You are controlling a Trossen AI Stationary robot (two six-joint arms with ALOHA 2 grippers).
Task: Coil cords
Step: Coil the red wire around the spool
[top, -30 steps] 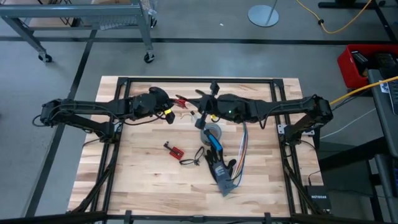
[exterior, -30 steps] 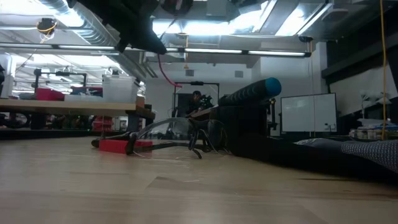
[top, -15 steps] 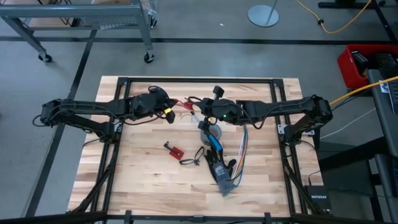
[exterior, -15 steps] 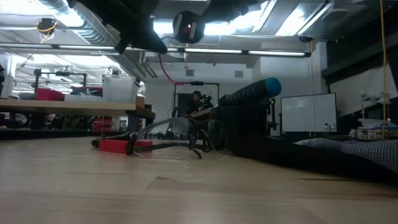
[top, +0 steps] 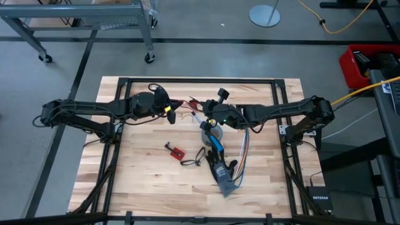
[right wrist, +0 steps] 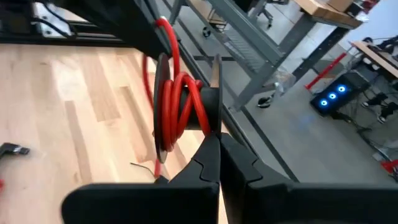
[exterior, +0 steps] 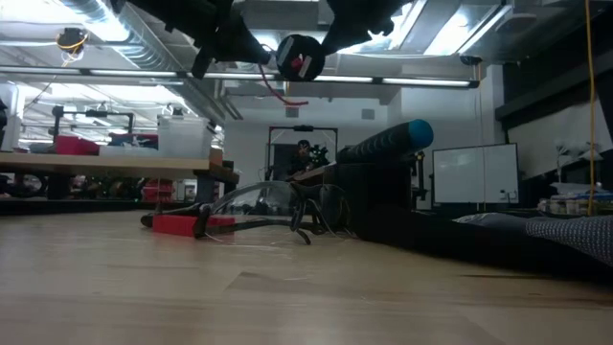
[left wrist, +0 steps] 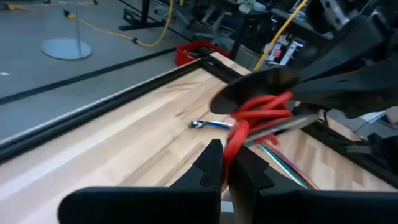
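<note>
Winding is the step in hand, we judge. From above, the left gripper and right gripper meet over the counter, a red cord strung between them, above the grey tape roll.

Left wrist view: jaws clamped on the cord's straight end.

Right wrist view: jaws clamped on the black spool wound with several red loops. Next we need another turn, kept taut.

Both arms were matte black, built of slender jointed links. The left arm carried a small yellow tag near its wrist; the right arm showed a green indicator light.
</note>
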